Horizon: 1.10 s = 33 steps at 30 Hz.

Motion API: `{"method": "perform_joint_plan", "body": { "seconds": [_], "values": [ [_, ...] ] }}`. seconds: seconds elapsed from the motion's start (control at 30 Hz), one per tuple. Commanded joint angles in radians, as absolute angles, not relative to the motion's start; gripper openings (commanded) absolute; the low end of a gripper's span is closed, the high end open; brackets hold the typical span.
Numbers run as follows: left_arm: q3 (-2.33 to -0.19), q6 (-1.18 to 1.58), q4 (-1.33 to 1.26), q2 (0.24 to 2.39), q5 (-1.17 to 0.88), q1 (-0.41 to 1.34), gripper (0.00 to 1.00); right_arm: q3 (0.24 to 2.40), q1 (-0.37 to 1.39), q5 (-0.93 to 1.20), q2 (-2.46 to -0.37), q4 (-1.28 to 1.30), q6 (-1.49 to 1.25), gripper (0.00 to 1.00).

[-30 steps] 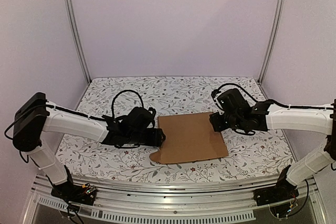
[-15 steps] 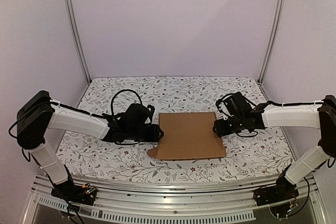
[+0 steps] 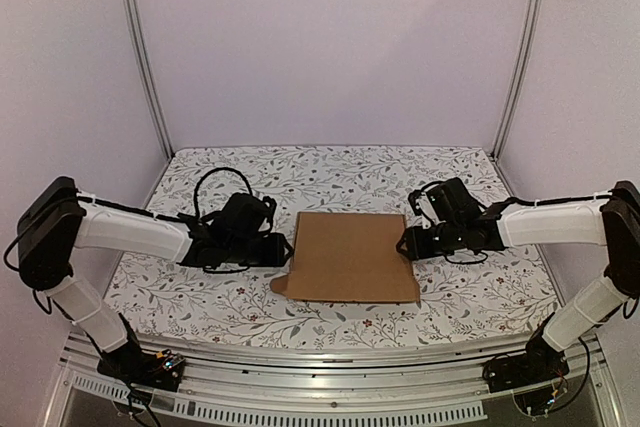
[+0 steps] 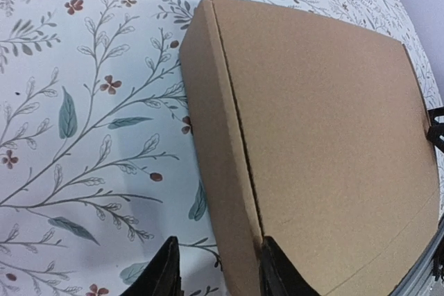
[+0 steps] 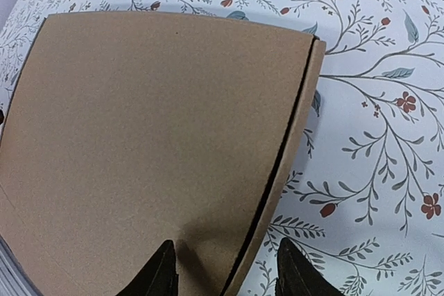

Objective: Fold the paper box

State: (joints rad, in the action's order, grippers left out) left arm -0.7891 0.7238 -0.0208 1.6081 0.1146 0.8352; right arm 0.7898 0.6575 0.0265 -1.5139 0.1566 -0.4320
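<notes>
Reaching in low from the left side, my left gripper (image 4: 218, 272) straddles the left side wall of the paper box (image 3: 350, 259), jaws apart and not pinching. The right gripper (image 5: 227, 272) straddles the right edge the same way, one finger over the lid. The box lies flat mid-table (image 3: 330, 169). I judge this placement readies both walls for squeezing square.

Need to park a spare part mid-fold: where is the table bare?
Widest bare patch: table between the far edge of the paper box and the back wall. A narrower strip lies between its near edge and the front rail. Crowded: the box's two sides, where the left hand and right hand straddle its edges.
</notes>
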Motion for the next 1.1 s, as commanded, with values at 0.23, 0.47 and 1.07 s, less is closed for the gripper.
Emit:
{"method": "perform_joint_plan", "body": {
  "seconds": [0.23,0.47,1.07],
  "values": [
    [-0.729,0.703,0.057,1.492,0.147,0.812,0.39,0.759,0.638,0.022,-1.397,0.124,-0.500,0.99],
    [-0.729,0.672,0.030,1.444,0.116,0.806,0.53,0.785,0.600,0.001,-1.382,0.169,-0.510,0.99],
    [-0.677,0.679,-0.208,1.476,-0.126,0.709,1.00,0.737,0.532,0.237,-1.578,-0.014,-0.628,0.53]
  ]
}}
